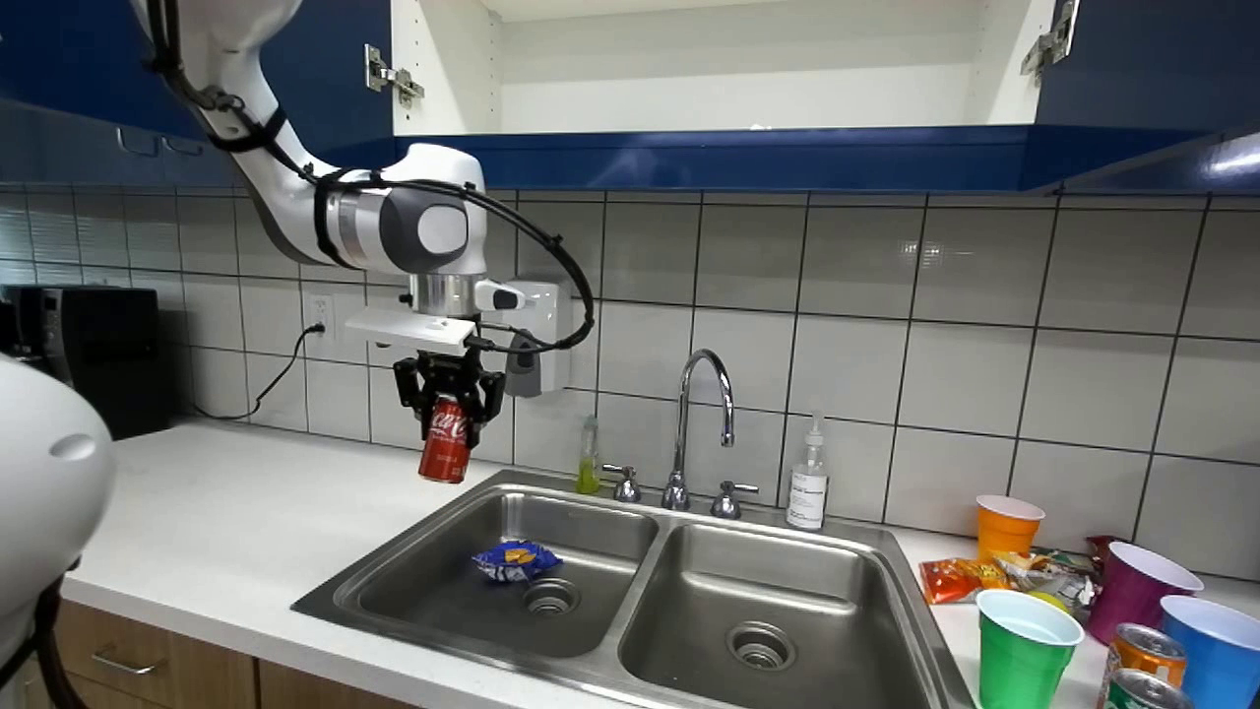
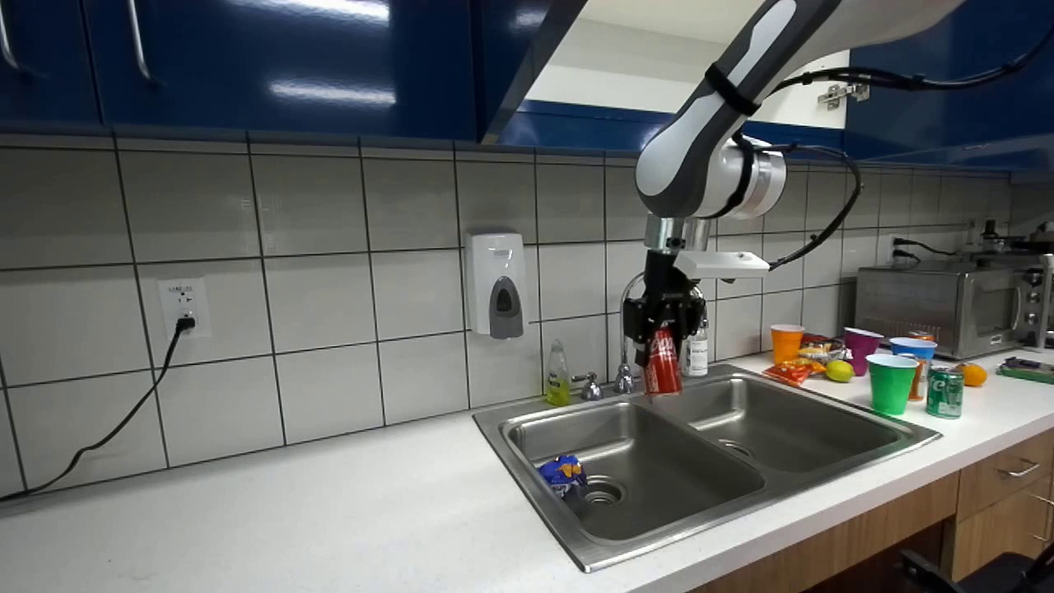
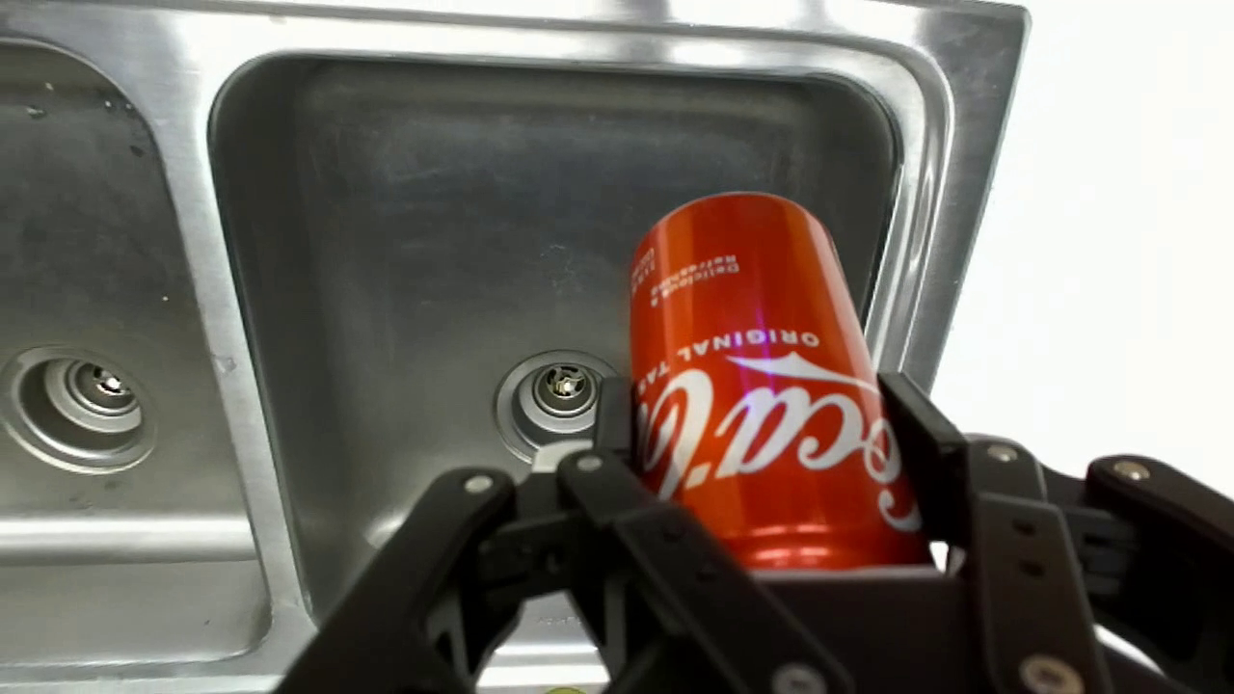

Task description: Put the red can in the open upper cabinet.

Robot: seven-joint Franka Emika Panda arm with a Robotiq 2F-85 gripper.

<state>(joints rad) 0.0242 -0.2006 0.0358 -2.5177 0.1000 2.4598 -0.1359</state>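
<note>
1. The red Coca-Cola can (image 1: 446, 445) is held in the Robotiq gripper (image 3: 762, 413), which is narrowed onto its sides. It is suspended above the double-bowl sink (image 1: 639, 591), well below the open upper cabinet (image 1: 738, 74), so placing is judged not yet done.
2. The can is held at a tilt, its lower end jutting out below the gripper. How firmly it is pinched cannot be told; if too lightly, it could be twisted or dropped into the sink by a jerky lift.
3. The cabinet's blue bottom edge (image 1: 709, 162) could be struck by that jutting end if the can is moved inward before enough height is gained.
4. The black cable loop (image 1: 573, 264) could be snagged on the metal hinge (image 1: 396, 79), or the navy door (image 1: 330, 59) bumped, if the cabinet is entered too near its side.
5. If released at this slant, the can would probably be toppled.
</note>
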